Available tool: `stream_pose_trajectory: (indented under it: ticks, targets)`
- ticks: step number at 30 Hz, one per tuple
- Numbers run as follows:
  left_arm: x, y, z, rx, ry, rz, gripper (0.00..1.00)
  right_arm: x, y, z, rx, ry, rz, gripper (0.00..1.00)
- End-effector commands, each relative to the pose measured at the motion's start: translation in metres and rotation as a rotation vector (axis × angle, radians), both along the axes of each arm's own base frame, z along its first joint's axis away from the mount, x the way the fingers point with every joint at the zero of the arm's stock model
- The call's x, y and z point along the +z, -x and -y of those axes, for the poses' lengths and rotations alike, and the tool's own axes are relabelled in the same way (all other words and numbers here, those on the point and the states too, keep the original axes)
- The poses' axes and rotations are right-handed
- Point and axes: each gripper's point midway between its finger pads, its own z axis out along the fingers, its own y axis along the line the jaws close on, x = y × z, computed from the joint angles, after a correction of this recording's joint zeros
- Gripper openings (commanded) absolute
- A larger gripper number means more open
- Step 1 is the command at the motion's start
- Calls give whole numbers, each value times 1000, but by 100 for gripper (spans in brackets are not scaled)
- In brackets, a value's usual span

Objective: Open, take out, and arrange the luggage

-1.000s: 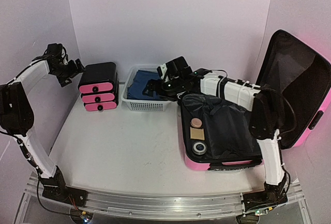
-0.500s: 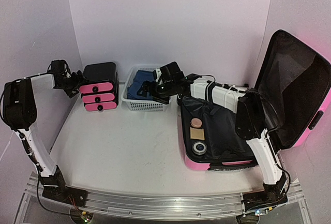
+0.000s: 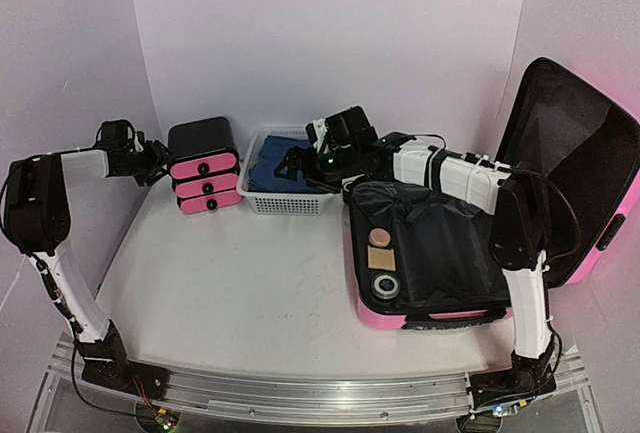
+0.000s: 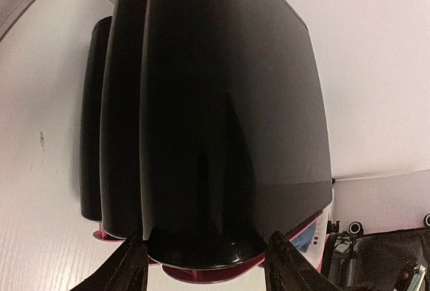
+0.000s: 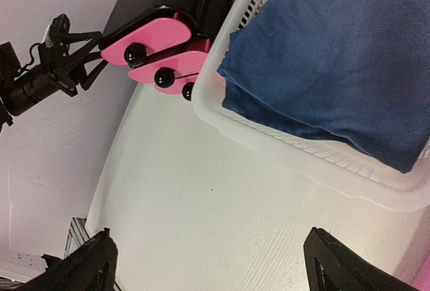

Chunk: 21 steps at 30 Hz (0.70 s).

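1. The luggage point(image 3: 440, 243) lies open on the right side of the table point(image 3: 250, 283) — pink base flat with its black lining facing up, lid point(image 3: 580, 153) standing upright by the right wall.
2. Along the base's left side sit a few small things: a tan disc point(image 3: 380, 237), a tan square point(image 3: 378, 256) just in front of it, and a dark ring-shaped piece point(image 3: 385, 285) nearer the front edge.
3. The right arm reaches across the far-left corner of the luggage. The right gripper point(image 3: 298, 165) hangs above the white basket point(image 3: 262, 203), its claw spread wide with nothing between the fingers point(image 5: 91, 264).
4. The basket stands just left of the luggage at the back of the table and holds a folded blue cloth point(image 3: 272, 171).
5. Just left of the basket is a small black drawer unit point(image 3: 205, 178) with three pink fronts, each with a black knob. It sits at a slant to the basket.
6. The left gripper point(image 3: 155, 161) is at that unit's left side. In the left wrist view its two fingers flank the glossy black casing — whether they press on it or only straddle it, I cannot tell.
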Motion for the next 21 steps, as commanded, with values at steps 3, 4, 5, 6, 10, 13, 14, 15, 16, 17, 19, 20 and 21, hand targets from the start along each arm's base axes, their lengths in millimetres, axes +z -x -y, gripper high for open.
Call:
stream_pose_trajectory:
  ticks: [3,4,5,6,10,13,14,15,16,17,19,20,21]
  targets:
    - [54,36,64,-181,-20,150,58,45,6,6,20,-59,94,98]
    - [61,40,62,-179,-55,179,59,47,9,8,24,-58,97,98]
    - [67,43,56,-162,-110,209,61,48,10,10,26,-55,100,98]
    - [75,45,52,-157,-176,250,64,48,12,13,27,-53,101,98]
    - [99,36,28,-78,-418,351,75,44,20,20,31,-37,92,98]
    - [109,15,9,4,-502,356,84,40,25,26,34,-28,81,98]
    - [111,8,5,25,-521,356,86,37,27,28,33,-22,77,98]
    - [114,0,2,38,-532,362,88,35,28,31,32,-16,73,98]
    - [116,-8,1,40,-538,365,89,32,30,32,32,-11,69,98]
    - [114,-15,0,44,-527,343,87,30,31,35,30,-6,63,98]
    - [108,-19,4,39,-461,248,80,27,35,39,28,3,57,98]
    - [95,-15,11,11,-414,209,80,26,36,41,25,9,56,98]
    - [84,-9,21,0,-372,184,81,25,36,43,19,13,57,98]
